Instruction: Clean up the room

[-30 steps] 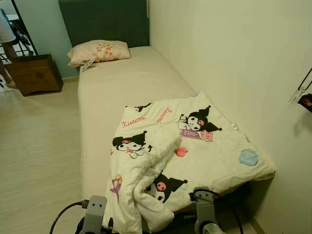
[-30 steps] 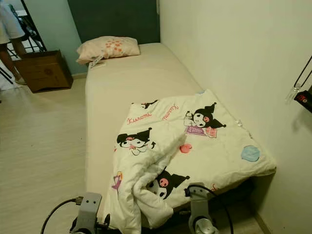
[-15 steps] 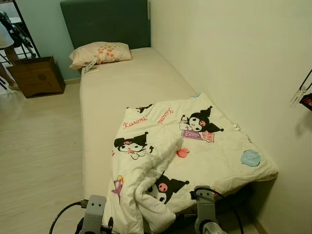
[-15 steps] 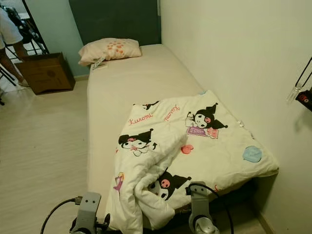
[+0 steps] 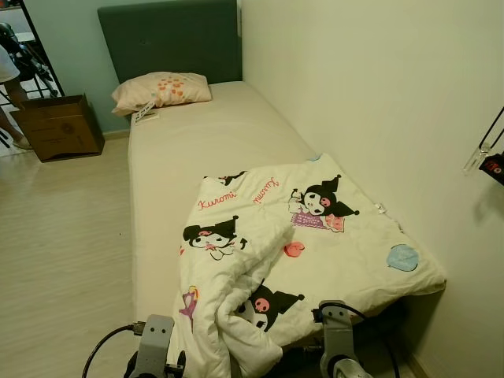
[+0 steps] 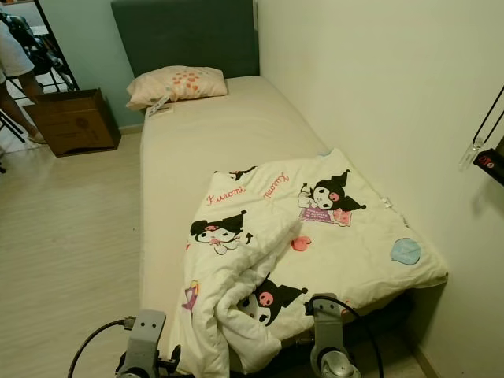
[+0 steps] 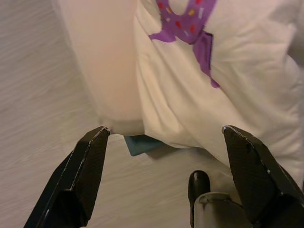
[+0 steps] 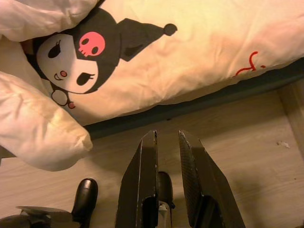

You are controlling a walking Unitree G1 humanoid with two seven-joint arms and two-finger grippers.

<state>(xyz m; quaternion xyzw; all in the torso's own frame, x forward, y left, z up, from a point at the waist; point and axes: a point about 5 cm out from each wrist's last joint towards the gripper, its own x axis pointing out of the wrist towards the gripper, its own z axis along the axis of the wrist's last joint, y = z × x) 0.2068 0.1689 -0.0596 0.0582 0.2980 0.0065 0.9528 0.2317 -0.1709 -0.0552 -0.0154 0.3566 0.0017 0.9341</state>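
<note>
Hanging off bed (image 5: 205,134) | blanket (image 5: 307,236) | foot-end frame hidden

Each silver-grey arm ends in a blocky metal wrist with a looping black cable. The left gripper (image 7: 164,175) and right gripper (image 8: 168,175) each have 2 long, tapered, matte black fingers; rounded black feet show below.
</note>
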